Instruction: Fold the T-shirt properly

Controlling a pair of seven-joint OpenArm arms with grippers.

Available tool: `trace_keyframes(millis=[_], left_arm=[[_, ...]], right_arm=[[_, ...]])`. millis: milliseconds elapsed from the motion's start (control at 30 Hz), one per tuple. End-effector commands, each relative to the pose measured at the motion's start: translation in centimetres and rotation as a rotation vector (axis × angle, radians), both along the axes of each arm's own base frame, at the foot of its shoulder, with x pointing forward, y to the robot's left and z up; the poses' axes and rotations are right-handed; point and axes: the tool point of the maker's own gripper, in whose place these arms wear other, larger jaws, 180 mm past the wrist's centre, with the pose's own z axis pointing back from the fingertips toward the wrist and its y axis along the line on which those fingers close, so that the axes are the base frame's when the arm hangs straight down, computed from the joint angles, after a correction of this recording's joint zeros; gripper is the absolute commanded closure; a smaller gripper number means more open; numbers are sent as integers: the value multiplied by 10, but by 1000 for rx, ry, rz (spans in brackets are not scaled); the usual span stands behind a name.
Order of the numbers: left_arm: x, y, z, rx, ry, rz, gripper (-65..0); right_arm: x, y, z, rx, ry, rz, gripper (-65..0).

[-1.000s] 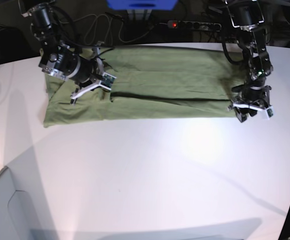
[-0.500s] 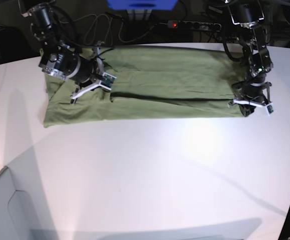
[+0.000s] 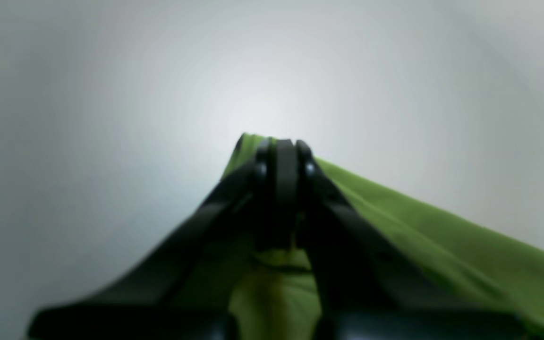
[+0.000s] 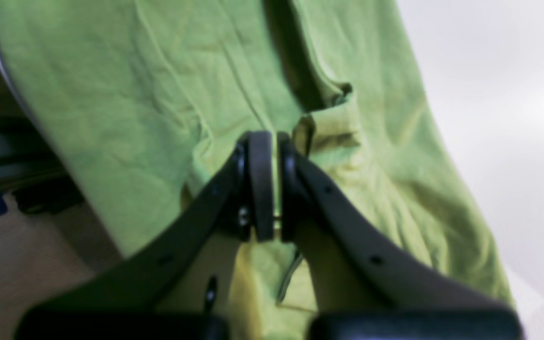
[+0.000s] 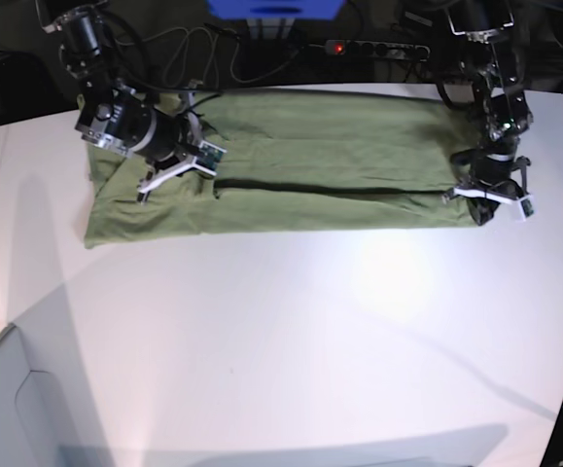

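The olive-green T-shirt [image 5: 320, 156] lies in a long folded strip across the far side of the white table [image 5: 291, 331]. At its near right corner, my left gripper [image 5: 485, 210] is shut on the cloth. The left wrist view shows the black fingertips [image 3: 279, 151] pressed together over that green corner [image 3: 395, 222]. My right gripper [image 5: 206, 173] hovers above the shirt's left part. Its jaws [image 4: 268, 141] are closed and empty above the T-shirt [image 4: 125, 94], beside a dark fold line.
Behind the table's far edge lie a power strip with a red light [image 5: 378, 47], cables [image 5: 193, 58] and a blue object [image 5: 276, 8]. A grey panel [image 5: 9, 409] sits at the lower left. The table's right edge runs close to the left arm.
The left gripper has closed from open onto the shirt's near right corner and shifted slightly toward the far edge. The right arm has not moved.
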Motion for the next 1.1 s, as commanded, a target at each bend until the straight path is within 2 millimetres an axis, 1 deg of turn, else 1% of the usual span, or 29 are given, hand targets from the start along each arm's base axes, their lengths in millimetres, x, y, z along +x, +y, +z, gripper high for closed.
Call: trace_keyframes(millis=[0, 100, 200, 267, 433, 467, 633, 667, 733, 867, 900, 967, 1033, 1067], left_arm=[[8, 1, 21, 29, -63, -15, 0], [4, -4, 27, 40, -72, -34, 0], [0, -5, 26, 46, -65, -42, 0], [-1, -4, 26, 49, -60, -45, 0], [-10, 4, 22, 76, -28, -55, 0], [-10, 4, 22, 78, -28, -57, -11], [-11, 9, 24, 92, -27, -52, -135], [-12, 9, 23, 92, -23, -53, -152], [-20, 10, 18, 93, 0, -53, -160], [-29, 5, 21, 103, 3, -72, -149], [-30, 2, 26, 105, -7, -80, -149], [-34, -4, 34, 118, -18, -97, -151], [-38, -8, 43, 130, -30, -112, -151], [-42, -6, 47, 139, -34, -106, -151]], right_arm=[[4, 3, 8, 20, -24, 23, 0], [4, 4, 8, 20, -25, 26, 0], [4, 4, 9, 20, -26, 26, 0], [4, 4, 8, 22, -25, 24, 0], [5, 4, 9, 22, -27, 24, 0], [5, 4, 9, 22, -27, 24, 0], [6, 10, 12, 40, -33, 20, 0], [7, 11, 13, 41, -38, 20, 0], [8, 11, 14, 43, -42, 21, 0], [19, 17, 22, 63, -71, 13, 0], [22, 19, 25, 76, -78, 6, 0], [34, 25, 35, 107, -109, -12, 0], [44, 35, 42, 135, -130, -12, 0], [49, 39, 45, 147, -137, -13, 0]])
